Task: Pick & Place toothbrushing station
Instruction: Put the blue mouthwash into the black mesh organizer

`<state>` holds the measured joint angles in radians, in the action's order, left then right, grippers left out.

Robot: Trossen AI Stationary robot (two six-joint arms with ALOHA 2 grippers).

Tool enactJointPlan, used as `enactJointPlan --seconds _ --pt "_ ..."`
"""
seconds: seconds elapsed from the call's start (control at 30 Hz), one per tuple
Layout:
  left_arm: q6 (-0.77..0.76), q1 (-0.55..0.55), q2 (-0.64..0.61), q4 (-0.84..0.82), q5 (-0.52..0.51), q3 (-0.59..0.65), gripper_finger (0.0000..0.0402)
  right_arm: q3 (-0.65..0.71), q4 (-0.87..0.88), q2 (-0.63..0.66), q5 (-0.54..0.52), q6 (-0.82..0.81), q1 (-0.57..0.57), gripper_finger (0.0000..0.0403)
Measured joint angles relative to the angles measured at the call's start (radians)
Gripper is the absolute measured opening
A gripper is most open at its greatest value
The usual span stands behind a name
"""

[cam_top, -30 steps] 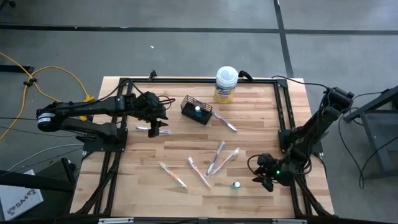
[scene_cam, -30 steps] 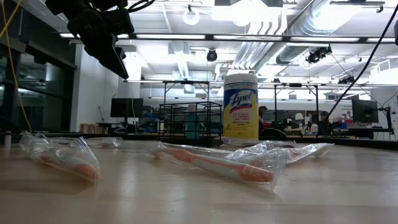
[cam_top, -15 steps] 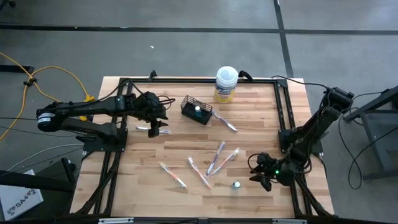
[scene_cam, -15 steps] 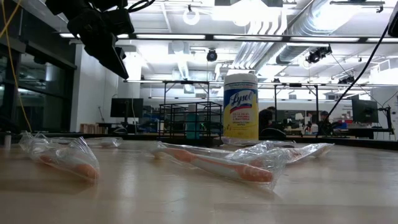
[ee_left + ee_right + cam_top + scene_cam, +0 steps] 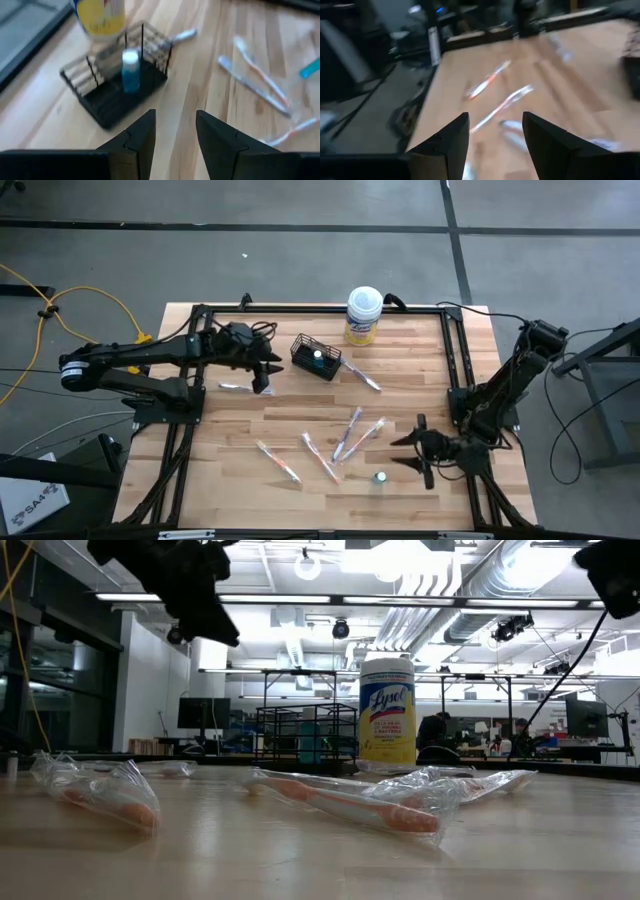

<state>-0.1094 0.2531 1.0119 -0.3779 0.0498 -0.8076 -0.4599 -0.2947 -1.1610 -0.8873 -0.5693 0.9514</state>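
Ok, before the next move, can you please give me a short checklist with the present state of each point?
1. Left gripper empty, fingers apart: ok.
2. Right gripper empty, fingers apart: ok.
3. Basket upright, with one teal-topped tube standing inside: ok.
4. Second tube on the table, free to reach: ok.
5. Toothbrushes in the basket: not ok, they lie on the table.
6. Canister clear of the basket: ok.
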Motion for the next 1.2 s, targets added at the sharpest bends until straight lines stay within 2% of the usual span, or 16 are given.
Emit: enactJointPlan --seconds 0.07,0.2,0.4,0.53,0.67,0.83,0.97,1.2 --pt "0.004 0.0 0.0 0.023 0.0 0.0 0.0136 0.0 0.006 0.0 -0.028 0.014 -0.01 0.0176" --pt "0.004 0.0 0.0 0.072 0.0 0.0 0.0136 0.0 0.005 0.0 -0.001 0.061 -0.03 0.0176" --pt "0.004 0.0 0.0 0.112 0.001 0.0 0.0136 0.0 0.005 -0.034 -0.063 -0.01 0.004 0.0176" --pt "0.004 0.0 0.0 0.133 0.001 0.0 0.0136 0.0 -0.055 -0.15 -0.19 -0.013 0.067 0.0176" --pt "0.004 0.0 0.0 0.153 0.001 0.0 0.0136 0.0 -0.236 -0.307 -0.341 -0.013 0.139 0.0176" --pt "0.004 0.0 0.0 0.154 0.001 0.0 0.0136 0.0 -0.377 -0.464 -0.433 -0.04 0.193 0.0176" --pt "0.004 0.0 0.0 0.154 0.001 0.0 0.0136 0.0 -0.381 -0.522 -0.429 -0.14 0.223 0.0176" --pt "0.005 0.0 0.0 0.155 0.001 0.0 0.0136 -0.002 -0.374 -0.567 -0.353 -0.249 0.252 0.0176"
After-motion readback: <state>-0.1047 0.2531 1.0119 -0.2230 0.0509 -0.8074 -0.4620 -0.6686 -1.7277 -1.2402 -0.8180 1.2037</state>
